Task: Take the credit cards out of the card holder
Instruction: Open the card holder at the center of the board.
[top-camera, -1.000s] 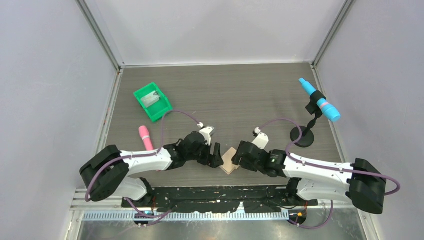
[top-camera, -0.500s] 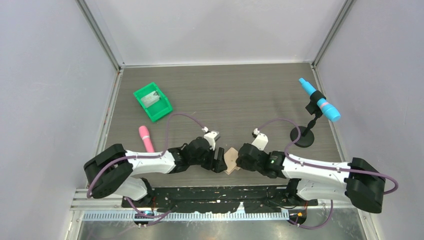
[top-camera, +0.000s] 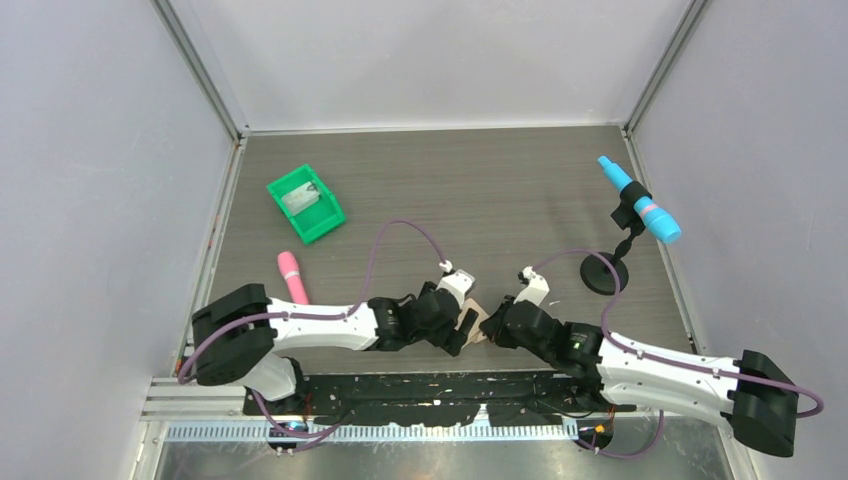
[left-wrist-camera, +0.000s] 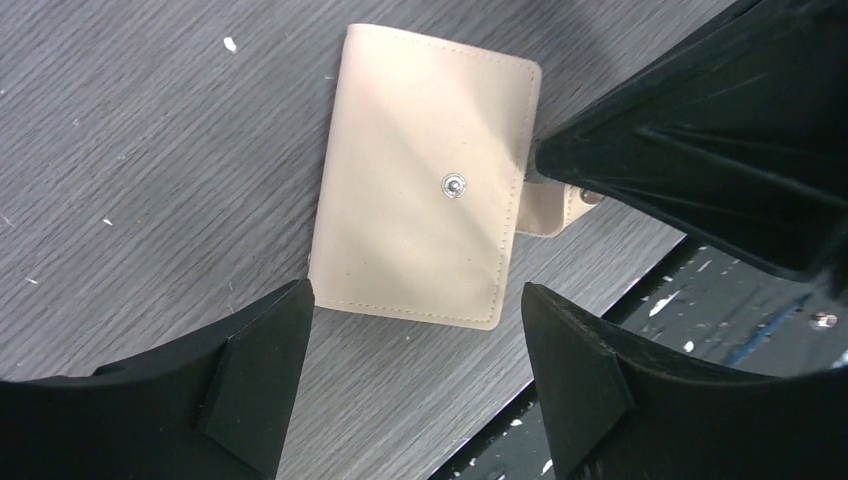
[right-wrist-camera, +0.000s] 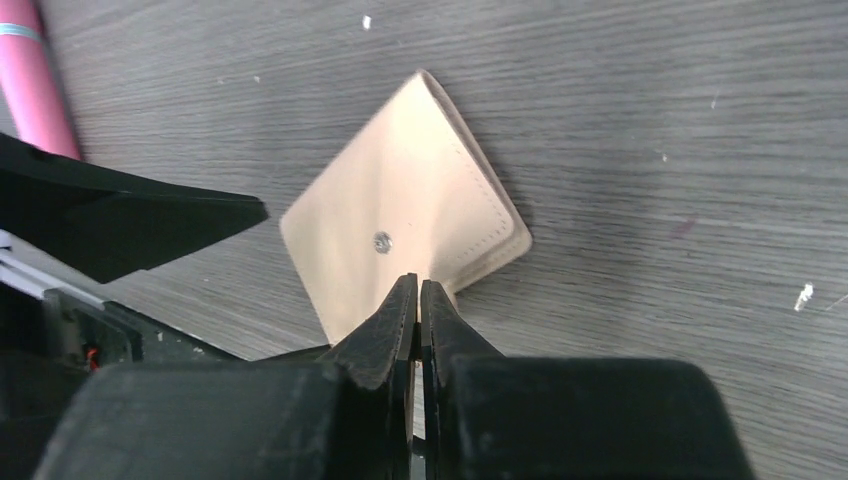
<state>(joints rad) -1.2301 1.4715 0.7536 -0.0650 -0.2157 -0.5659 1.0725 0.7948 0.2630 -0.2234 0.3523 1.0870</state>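
The fingers (right-wrist-camera: 385, 335) of the right gripper (right-wrist-camera: 418, 290) are pressed together with only a hairline between them, at the near corner of the holder (right-wrist-camera: 400, 225). From that wrist view the tips hide what they pinch. The left wrist view shows it: the strap tab (left-wrist-camera: 553, 207) runs off the holder's edge and under a black right finger (left-wrist-camera: 700, 140).

The left gripper (left-wrist-camera: 415, 295) is spread wide and holds nothing. Its fingers (left-wrist-camera: 250, 370) stand at the two corners of one short edge of the holder; whether they touch it I cannot tell.

The holder lies flat and folded shut on the table (top-camera: 450, 180), close to its near edge, tan cover and metal stud (left-wrist-camera: 455, 184) facing up. What is inside is hidden.

From above, the two grippers meet nose to nose and only a sliver of the holder shows between them. That view alone takes in a green bin (top-camera: 305, 203) at the far left and a blue marker (top-camera: 640, 205) on a stand at the right. A pink tube (top-camera: 292, 276) lies just behind the left arm, and the right wrist view catches it in a corner.
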